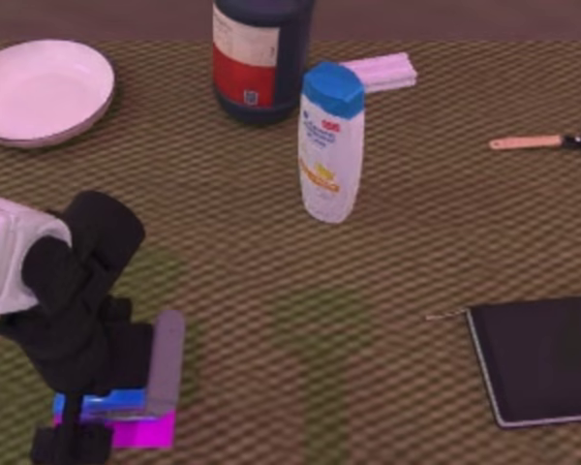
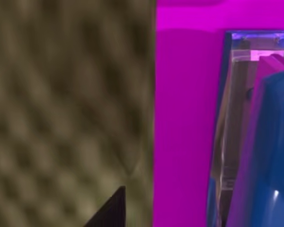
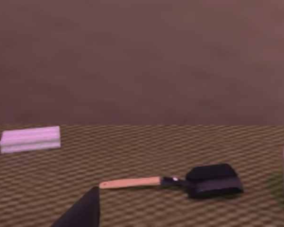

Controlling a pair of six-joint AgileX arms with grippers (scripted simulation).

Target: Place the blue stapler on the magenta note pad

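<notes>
The blue stapler (image 1: 111, 401) lies on the magenta note pad (image 1: 145, 431) at the table's front left, and a grey finger of my left gripper shows at its right end. My left gripper (image 1: 76, 426) hangs low right over them and hides much of both. In the left wrist view the stapler (image 2: 270, 156) rests on the pad (image 2: 184, 123). One dark fingertip (image 2: 111, 210) stands apart from the stapler, with bare magenta between them, so the gripper is open. My right gripper is out of the top view; one fingertip (image 3: 83, 213) shows far to the side, open and empty.
A white plate (image 1: 44, 92) sits at the back left. A dark jug with a red label (image 1: 257, 58), a white blue-capped bottle (image 1: 331, 145) and a pale pink box (image 1: 382, 73) stand at the back middle. A wooden-handled black scoop (image 1: 537, 142) and a black notebook (image 1: 542, 358) lie at the right.
</notes>
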